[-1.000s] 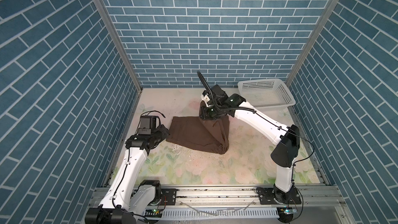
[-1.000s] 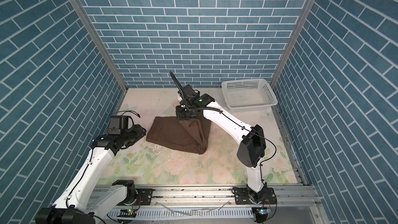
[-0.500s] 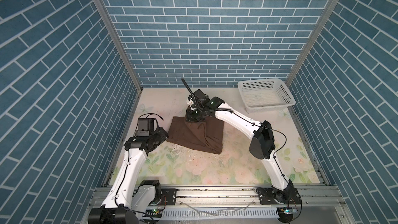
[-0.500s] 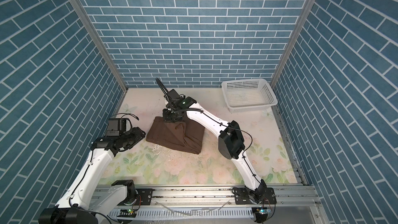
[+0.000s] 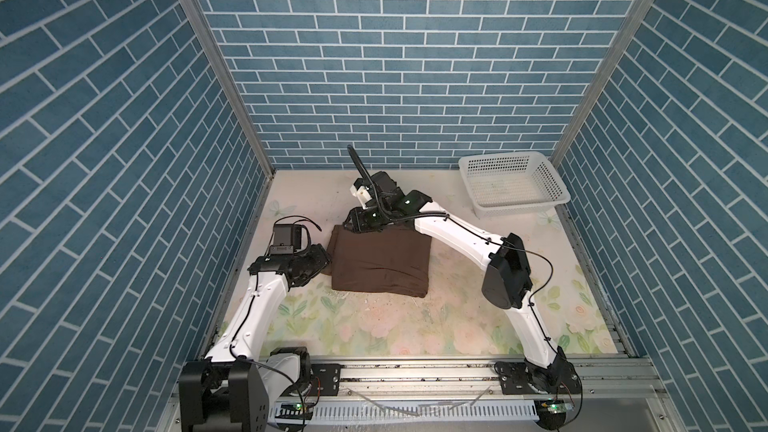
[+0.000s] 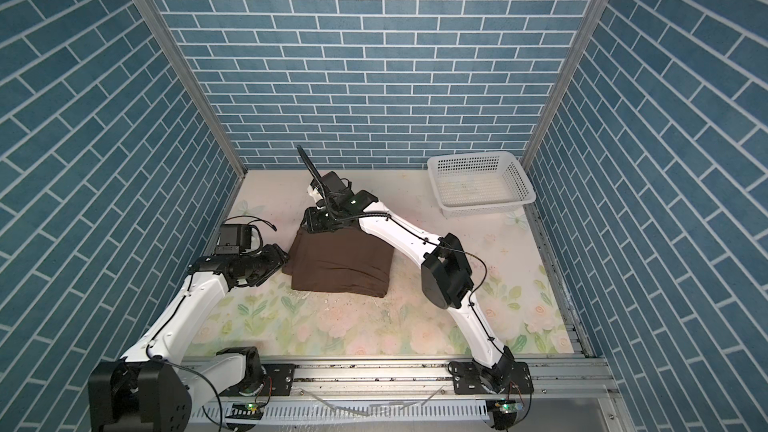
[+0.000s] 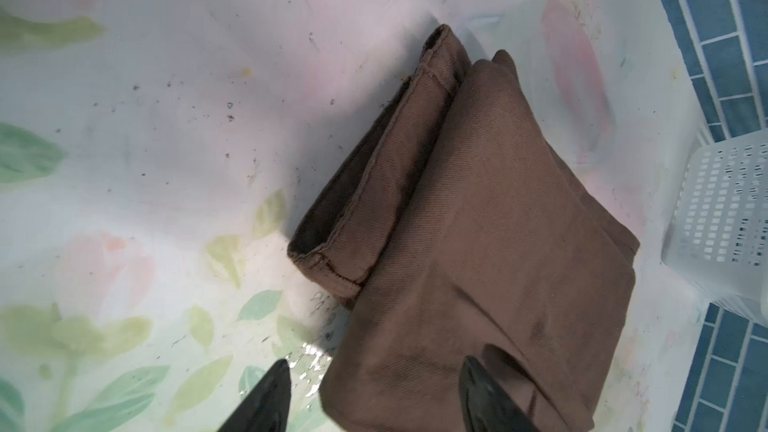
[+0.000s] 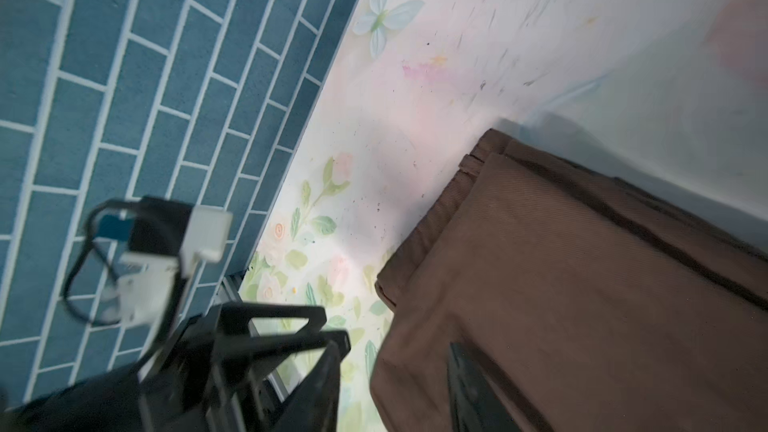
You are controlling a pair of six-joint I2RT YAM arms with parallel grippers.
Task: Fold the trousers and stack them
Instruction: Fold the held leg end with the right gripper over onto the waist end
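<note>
Rail (image 5: 415,371): nearest the camera, it carries both arm bases at the front edge of the table (image 5: 395,326).
Front table: a wide bare floral strip lies between the rail and the trousers' near edge.
Left gripper (image 5: 322,261): sits low at the trousers' left edge, close to the left wall. In the wrist view (image 7: 374,367) its fingers (image 7: 274,388) are spread, one over bare table and the other over the cloth corner, with nothing pinched.
Trousers (image 5: 380,259): folded into a rough rectangle that lies flat, left of centre at mid-depth. A stitched hem (image 7: 353,201) juts out from under the top layer on one side.
Right side: bare table runs from the trousers' right edge to the right arm's elbow.
Right gripper (image 5: 353,224): at the trousers' far left corner. In the wrist view (image 8: 399,367) its fingers are parted and straddle the cloth's edge.
Far table: a bare strip lies between the trousers and the back wall (image 5: 407,76).
Basket (image 5: 515,210): white and perforated, in the far right corner, well apart from the trousers.
</note>
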